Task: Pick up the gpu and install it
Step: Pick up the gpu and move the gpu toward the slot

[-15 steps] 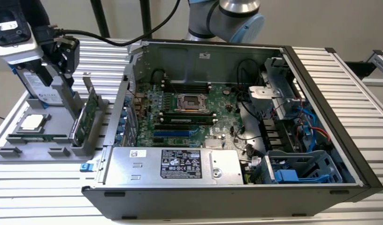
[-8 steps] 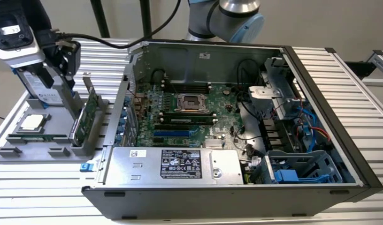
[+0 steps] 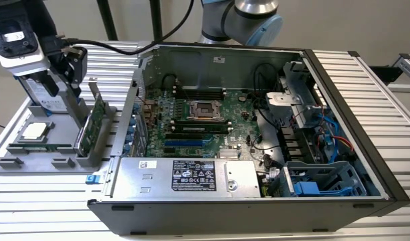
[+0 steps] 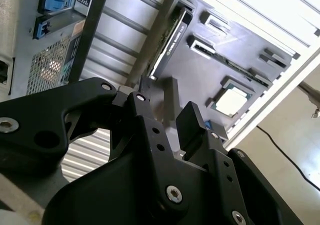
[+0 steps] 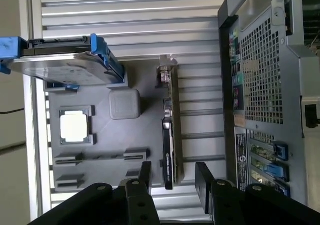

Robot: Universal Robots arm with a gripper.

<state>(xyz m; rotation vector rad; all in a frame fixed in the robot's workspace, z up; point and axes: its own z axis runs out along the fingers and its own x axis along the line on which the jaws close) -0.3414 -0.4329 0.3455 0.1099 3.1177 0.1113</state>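
- Gripper [image 5: 173,177]: above the tray at the exterior view's left. Jaws wide apart, nothing held. In the first wrist view one finger lies to each side of the gpu's line. The fingertips are hard to make out in the exterior view.
- Grey tray [image 3: 34,168]: holds a hard drive in a blue frame [image 5: 65,62], partly hidden behind the gripper in the exterior view. Also holds a processor chip [image 3: 34,131] and a memory stick [image 3: 37,147].
- Gpu [image 3: 91,128]: stands on edge in the tray slot nearest the case. Its fan face cannot be made out.
- Computer case [image 3: 212,63]: open, with the motherboard [image 3: 205,125] exposed.
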